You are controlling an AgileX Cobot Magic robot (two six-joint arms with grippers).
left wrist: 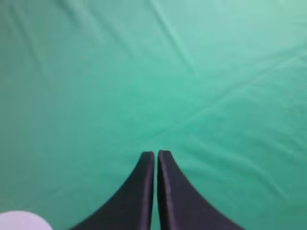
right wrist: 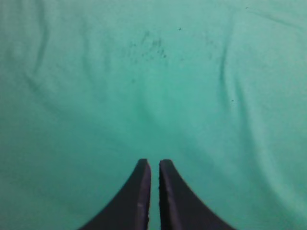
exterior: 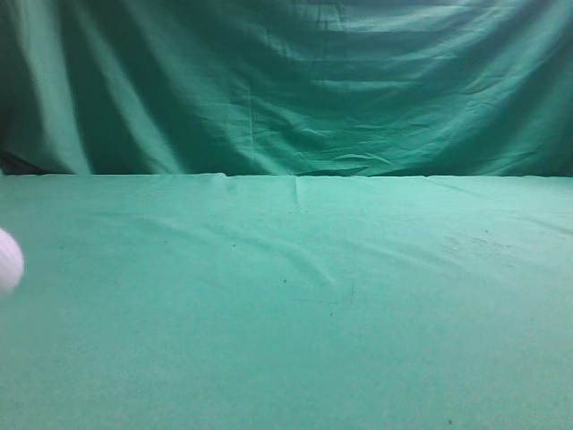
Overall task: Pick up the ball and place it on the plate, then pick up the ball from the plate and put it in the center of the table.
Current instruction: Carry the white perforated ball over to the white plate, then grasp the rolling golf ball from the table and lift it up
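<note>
Exterior cam only catches the ball half cut off at the far left edge of the bench; neither arm shows there. Left wrist cam has a pale rounded thing at its bottom-left corner, can't tell what. Both the left gripper and right gripper have fingers together, gripping nothing, over bare wrinkled cloth.

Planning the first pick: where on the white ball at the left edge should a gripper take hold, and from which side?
Across its widest middle, coming from above: the ball is round with no handle, resting on the flat table. The left gripper, now closed and empty, seems nearer.
</note>
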